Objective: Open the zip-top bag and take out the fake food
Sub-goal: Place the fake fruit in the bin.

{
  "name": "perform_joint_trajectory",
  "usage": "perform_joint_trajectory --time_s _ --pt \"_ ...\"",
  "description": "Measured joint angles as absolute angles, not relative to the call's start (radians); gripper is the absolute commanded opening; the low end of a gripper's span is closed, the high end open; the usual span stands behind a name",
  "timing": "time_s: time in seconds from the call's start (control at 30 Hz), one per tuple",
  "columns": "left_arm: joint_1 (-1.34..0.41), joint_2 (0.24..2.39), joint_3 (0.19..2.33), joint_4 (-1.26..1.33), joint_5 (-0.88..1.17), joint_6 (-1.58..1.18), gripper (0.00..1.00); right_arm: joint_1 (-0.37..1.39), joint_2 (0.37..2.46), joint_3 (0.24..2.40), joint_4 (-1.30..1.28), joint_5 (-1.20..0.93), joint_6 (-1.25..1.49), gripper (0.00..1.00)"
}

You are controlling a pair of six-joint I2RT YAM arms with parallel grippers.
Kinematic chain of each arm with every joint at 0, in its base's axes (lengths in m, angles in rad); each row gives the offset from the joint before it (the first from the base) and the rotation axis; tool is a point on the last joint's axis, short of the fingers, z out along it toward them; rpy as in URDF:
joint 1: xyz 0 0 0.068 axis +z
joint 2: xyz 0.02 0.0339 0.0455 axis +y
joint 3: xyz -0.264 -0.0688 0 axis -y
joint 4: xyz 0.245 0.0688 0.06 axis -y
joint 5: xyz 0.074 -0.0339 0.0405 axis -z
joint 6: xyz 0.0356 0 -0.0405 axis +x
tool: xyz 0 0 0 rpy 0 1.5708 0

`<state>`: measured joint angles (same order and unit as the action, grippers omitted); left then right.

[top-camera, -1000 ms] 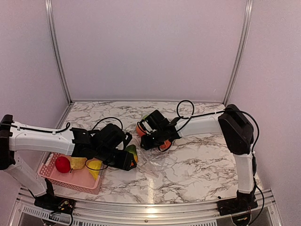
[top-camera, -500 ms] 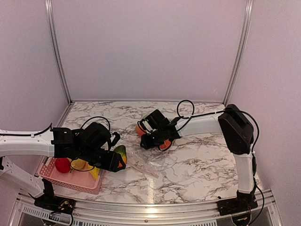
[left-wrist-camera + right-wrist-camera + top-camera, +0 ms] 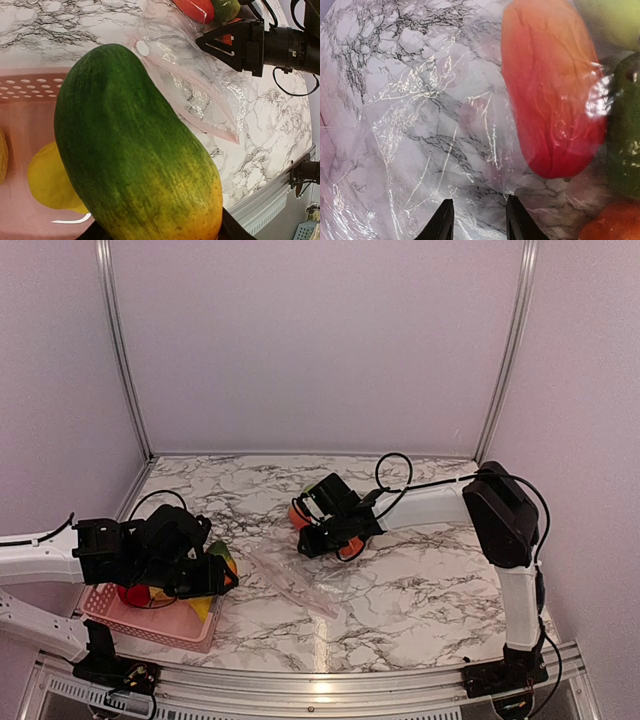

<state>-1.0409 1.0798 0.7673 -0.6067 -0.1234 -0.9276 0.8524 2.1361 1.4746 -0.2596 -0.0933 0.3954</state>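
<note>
- Marble table (image 3: 400,590), pale walls all round.
- Left gripper (image 3: 214,576) was clamped on a green-and-yellow fruit (image 3: 135,150), one of the fake food pieces; the jaws stood fairly wide around it.
- Over the last second the left arm had swung that fruit from beside the bag to above the right edge of the pink basket (image 3: 150,625).
- A yellow piece (image 3: 50,180) lay in the basket under the fruit; red and yellow pieces were now partly hidden by the arm.
- The zip-top bag (image 3: 300,582) lay flat on the table between the arms, now uncovered.
- Right gripper (image 3: 477,220) had not moved: fingertips a narrow gap apart over the bag film, grip uncertain.
- A red piece (image 3: 550,100) and a green piece (image 3: 625,130) lay under the film, just beside it.
</note>
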Motion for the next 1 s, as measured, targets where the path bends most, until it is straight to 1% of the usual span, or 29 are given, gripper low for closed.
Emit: perform_joint_trajectory --time_s 0.2,0.4,0.67,0.73,0.8,0.83,0.97,1.0 --pt "-0.999 1.043 0.738 -0.623 -0.208 -1.032 0.50 0.852 2.136 1.475 -0.251 -0.097 0.393 0.34" --pt "-0.921 0.998 0.713 -0.620 -0.258 -1.096 0.51 0.852 2.136 1.467 -0.237 -0.101 0.393 0.34" --pt "-0.854 0.938 0.572 -0.558 -0.271 -1.192 0.52 0.852 2.136 1.454 -0.228 -0.104 0.392 0.34" --pt "-0.841 0.937 0.536 -0.534 -0.265 -1.209 0.56 0.852 2.136 1.454 -0.226 -0.105 0.392 0.34" --pt "-0.828 0.936 0.514 -0.502 -0.263 -1.222 0.62 0.851 2.136 1.454 -0.226 -0.105 0.392 0.34" --pt "-0.822 0.936 0.511 -0.488 -0.262 -1.226 0.67 0.850 2.136 1.454 -0.226 -0.106 0.392 0.34" --pt "-0.816 0.938 0.507 -0.464 -0.254 -1.230 0.80 0.847 2.136 1.454 -0.226 -0.107 0.392 0.34" --pt "-0.816 0.938 0.507 -0.460 -0.254 -1.230 0.81 0.847 2.136 1.454 -0.226 -0.107 0.392 0.34"
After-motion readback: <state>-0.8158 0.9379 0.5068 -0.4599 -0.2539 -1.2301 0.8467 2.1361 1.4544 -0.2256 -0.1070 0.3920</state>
